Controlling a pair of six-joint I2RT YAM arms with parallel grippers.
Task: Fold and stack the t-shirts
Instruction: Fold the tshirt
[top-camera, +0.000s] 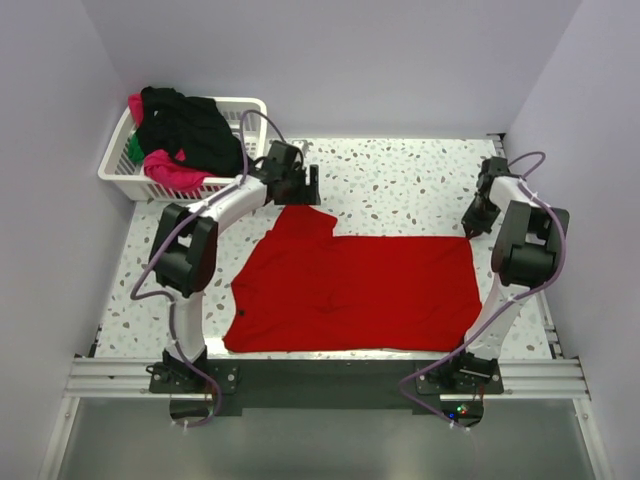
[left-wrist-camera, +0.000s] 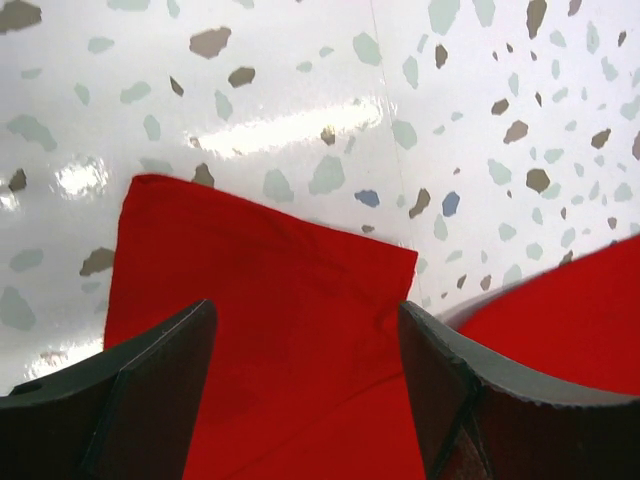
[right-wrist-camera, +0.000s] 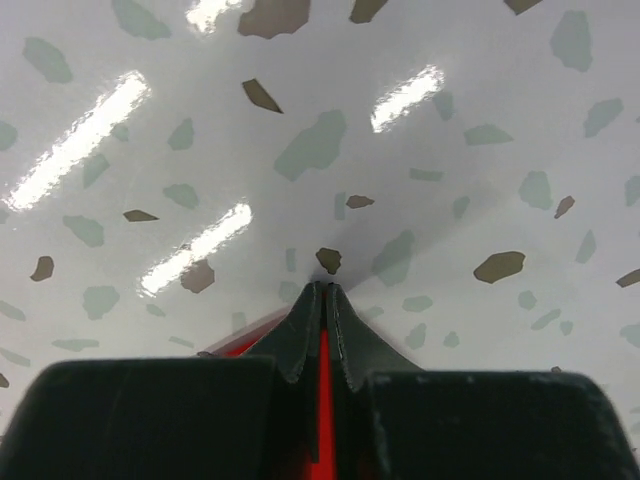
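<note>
Looks like the opening of the next fold on the plain bright red cloth t-shirt, lying flat, folded in half lengthwise, on the speckled white worktop. Nothing stacked yet.

Pinching that red t-shirt at its far right corner with the right jaws, pressed together on a thin sliver of red cloth. Hovering just above its far left sleeve with the left jaws, standing wide apart, one on either side of the sleeve and gripping nothing.

Beyond the red t-shirt's far left corner, a white plastic lattice basket holding a heap of black, magenta-pink and green shirts, waiting their turn.

Next, probably: lowering the left jaws onto the sleeve and closing them, then lifting both far corners together and carrying them toward the red t-shirt's near edge. Calls for an even lift, or the cloth skews.
</note>
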